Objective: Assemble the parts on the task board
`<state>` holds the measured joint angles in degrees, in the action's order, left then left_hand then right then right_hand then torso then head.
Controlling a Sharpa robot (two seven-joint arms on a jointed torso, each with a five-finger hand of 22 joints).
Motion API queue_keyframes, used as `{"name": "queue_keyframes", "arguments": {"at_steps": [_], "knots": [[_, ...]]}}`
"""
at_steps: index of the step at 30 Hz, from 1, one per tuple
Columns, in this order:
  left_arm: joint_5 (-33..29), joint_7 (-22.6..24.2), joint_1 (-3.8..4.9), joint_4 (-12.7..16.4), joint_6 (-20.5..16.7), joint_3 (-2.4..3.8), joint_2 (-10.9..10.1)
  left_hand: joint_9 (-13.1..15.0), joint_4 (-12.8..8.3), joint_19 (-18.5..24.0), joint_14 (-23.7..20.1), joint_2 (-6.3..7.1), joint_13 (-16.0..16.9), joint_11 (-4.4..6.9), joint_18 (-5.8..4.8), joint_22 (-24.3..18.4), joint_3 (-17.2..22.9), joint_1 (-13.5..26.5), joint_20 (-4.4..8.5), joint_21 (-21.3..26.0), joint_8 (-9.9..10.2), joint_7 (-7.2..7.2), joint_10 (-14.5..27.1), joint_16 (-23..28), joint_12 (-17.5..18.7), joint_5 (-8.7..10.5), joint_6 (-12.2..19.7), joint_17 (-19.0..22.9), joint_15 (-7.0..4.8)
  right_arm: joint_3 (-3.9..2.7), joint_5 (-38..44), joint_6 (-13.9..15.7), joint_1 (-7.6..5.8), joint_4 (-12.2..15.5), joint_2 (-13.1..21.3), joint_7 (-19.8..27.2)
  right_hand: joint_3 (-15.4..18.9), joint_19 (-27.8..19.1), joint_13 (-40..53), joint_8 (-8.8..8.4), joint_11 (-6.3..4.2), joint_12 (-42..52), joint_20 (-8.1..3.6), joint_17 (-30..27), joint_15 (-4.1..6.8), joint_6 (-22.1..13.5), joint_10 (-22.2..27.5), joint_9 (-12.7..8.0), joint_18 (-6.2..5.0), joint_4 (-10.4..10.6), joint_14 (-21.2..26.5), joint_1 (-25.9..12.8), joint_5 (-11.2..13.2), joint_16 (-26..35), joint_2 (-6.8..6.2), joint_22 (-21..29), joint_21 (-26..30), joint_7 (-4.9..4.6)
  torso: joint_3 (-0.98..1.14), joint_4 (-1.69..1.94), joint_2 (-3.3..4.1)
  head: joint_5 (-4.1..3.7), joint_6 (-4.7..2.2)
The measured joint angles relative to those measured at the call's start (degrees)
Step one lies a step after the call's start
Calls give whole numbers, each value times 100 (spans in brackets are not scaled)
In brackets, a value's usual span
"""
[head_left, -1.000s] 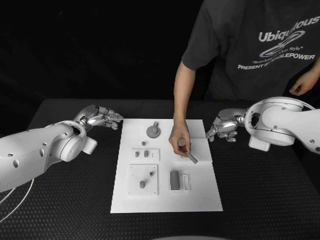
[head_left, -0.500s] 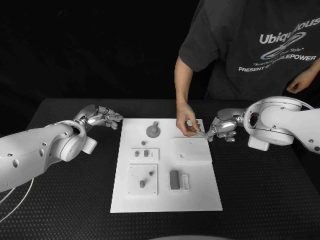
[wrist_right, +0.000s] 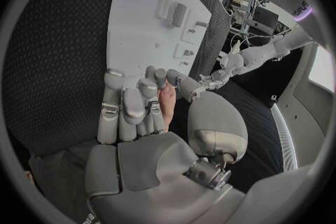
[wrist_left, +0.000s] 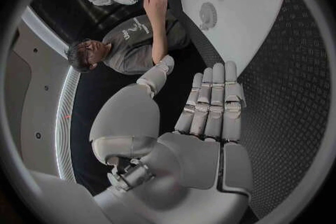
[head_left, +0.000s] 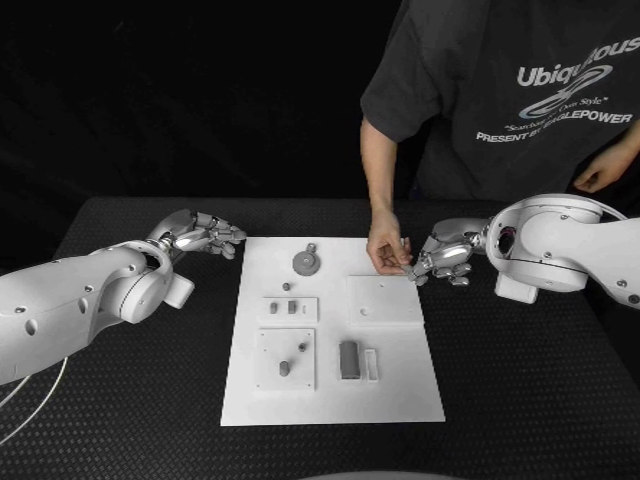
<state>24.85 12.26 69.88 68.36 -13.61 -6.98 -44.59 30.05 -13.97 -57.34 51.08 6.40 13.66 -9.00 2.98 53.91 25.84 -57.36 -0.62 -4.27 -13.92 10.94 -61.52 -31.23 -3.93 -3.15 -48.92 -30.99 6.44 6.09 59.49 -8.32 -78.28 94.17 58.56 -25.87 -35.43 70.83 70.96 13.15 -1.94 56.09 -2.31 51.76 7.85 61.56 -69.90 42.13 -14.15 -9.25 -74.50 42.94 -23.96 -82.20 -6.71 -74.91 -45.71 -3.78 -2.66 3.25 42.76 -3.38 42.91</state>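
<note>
the black table (head_left: 133, 400) carries the white task board (head_left: 395, 385) at its middle. the left hand (head_left: 205, 235) hovers just off the board's far left corner, fingers straight and close together, holding nothing. the right hand (head_left: 447, 256) sits just off the board's far right edge, fingers partly curled; a person's hand (head_left: 388, 252) presses a small grey bar against its fingertips, though whether the robot grips it is hard to tell. on the board lie the grey parts: a round gear (head_left: 307, 263) at the far side, a block (head_left: 349, 359) nearer the robot.
</note>
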Motion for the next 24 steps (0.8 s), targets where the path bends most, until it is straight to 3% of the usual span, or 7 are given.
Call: {"name": "queue_keyframes", "arguments": {"at_steps": [5,10,15,17,18,20,24], "knots": [[0,0,0,27,-1,-1,-15,0,0,0,0,0,0,0,-1,0,0,0,0,0,0,0,0,0,0,0,0,0,0,2,0,-44,0,-23,5,-7,0,0,0,-19,0,0,0,-18,0,-1,0,0,0,0,0,33,0,0,-75,0,0,-1,0,0,-5,17,-63],[0,1,0,21,-2,-1,-19,0,0,0,0,0,0,0,-1,0,0,0,0,0,0,0,0,0,0,0,0,-5,0,4,0,-54,0,-79,1,-22,-192,-4,-6,-113,30,0,3,-57,-1,-45,30,-31,0,541,1,-120,-23,35,-673,0,39,-21,0,-2,-2,29,-73],[0,5,1,21,-5,-1,-24,-5,0,0,0,0,1,0,-2,0,0,0,0,0,0,0,0,0,0,0,0,-5,0,5,0,-44,0,-93,-1,-41,-277,12,3,-154,61,0,-14,-57,-25,-101,68,-42,-2,837,25,-150,-104,34,-878,0,54,-15,1,0,-2,19,-64],[0,6,2,17,-5,0,-24,-5,0,0,0,0,1,0,-2,0,0,0,0,0,0,0,0,0,0,0,0,-5,0,5,0,-41,0,-96,-2,-48,-731,-11,39,-166,70,2,-49,-27,-84,-248,133,-10,-1,968,86,-244,-2229,13,-1035,0,48,-66,1,1,-2,18,-61],[0,6,2,17,-5,0,-24,-5,0,0,0,0,1,0,-2,0,0,0,0,0,0,0,0,0,0,0,0,-6,0,5,0,-40,0,-97,0,-50,-584,4,45,-166,71,19,-65,-22,-84,-245,133,8,0,940,86,-246,-2771,13,-994,0,14,-69,2,1,-1,18,-60],[0,7,2,17,-5,0,-24,-5,0,0,0,0,1,0,5,0,0,0,0,0,0,0,0,0,0,0,0,-10,0,5,6,-39,0,-105,3,-54,-270,8,45,-166,71,22,-68,-30,-62,-245,133,26,1,975,63,-149,-3041,13,-901,0,10,-69,3,1,-1,18,-60],[0,9,2,16,-6,0,-25,-4,0,0,0,0,1,0,57,0,0,0,0,0,0,0,0,0,0,0,0,-10,0,5,16,-39,0,-122,7,-62,-107,13,32,-166,71,22,-74,-41,-57,-245,133,27,34,1109,58,-65,-2812,13,-900,0,10,-69,2,2,-1,17,-58]]}}
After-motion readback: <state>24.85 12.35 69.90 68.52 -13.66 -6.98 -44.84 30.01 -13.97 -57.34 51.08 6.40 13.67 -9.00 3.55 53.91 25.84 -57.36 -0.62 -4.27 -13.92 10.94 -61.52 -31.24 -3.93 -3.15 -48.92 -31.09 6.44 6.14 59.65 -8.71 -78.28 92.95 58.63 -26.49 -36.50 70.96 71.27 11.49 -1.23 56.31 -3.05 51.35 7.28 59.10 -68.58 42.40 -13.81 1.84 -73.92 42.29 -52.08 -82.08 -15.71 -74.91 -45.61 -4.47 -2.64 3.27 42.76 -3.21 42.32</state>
